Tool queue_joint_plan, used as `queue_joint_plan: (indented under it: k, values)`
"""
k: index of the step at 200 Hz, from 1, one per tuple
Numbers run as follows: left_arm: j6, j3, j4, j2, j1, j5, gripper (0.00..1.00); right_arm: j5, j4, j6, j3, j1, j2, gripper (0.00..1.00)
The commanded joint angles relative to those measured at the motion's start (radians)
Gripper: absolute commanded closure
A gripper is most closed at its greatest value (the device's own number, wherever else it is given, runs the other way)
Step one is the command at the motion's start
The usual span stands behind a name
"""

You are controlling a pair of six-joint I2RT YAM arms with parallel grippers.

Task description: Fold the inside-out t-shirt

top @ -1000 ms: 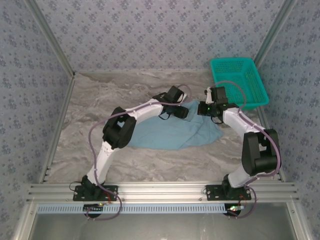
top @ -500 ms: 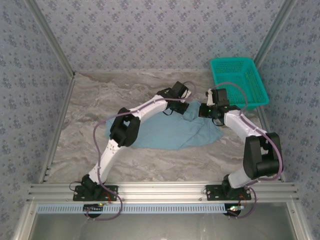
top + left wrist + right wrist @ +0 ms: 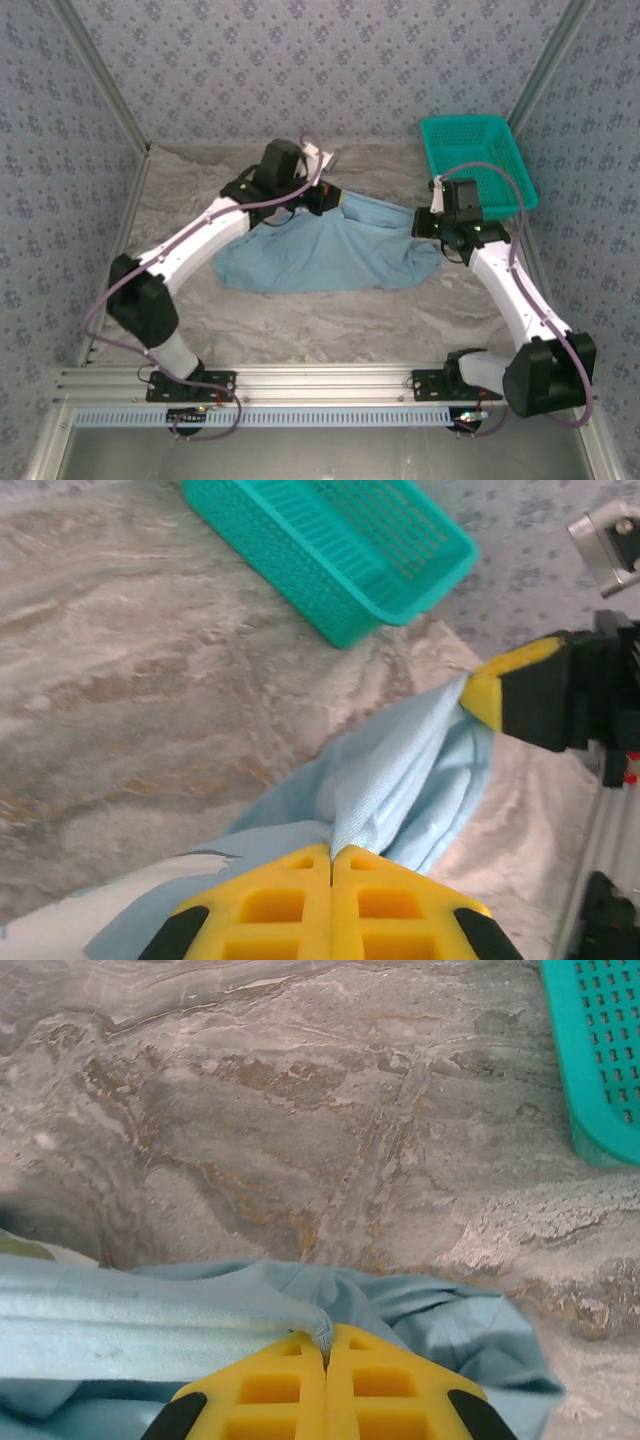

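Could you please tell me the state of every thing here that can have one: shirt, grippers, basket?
Soft light-blue cotton t-shirt: unfolded, one edge stretched between both grippers, the rest lying rumpled.
Left gripper: shut on the t-shirt.
Right gripper: shut on the t-shirt.
Teal plastic mesh basket: upright, empty.

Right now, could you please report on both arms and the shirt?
Left gripper jaws shut on t-shirt edge. Right gripper likewise. Edge stretched between them. Basket close by right gripper.
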Motion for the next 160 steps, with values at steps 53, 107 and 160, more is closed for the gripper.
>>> queue_joint_plan:
  k: [53,107,160]
  values:
    - [-0.089,-0.401,0.186,-0.053,-0.038,0.152,0.96,-0.002,-0.139,0.053,-0.168,0.075,-0.002,0.81]
    - [-0.150,-0.430,0.278,-0.046,-0.063,0.115,0.99,0.121,0.061,-0.078,-0.221,0.376,-0.150,0.59]
    - [-0.135,-0.418,0.261,-0.069,-0.064,0.106,0.99,0.076,0.261,-0.182,-0.259,0.472,-0.041,0.46]
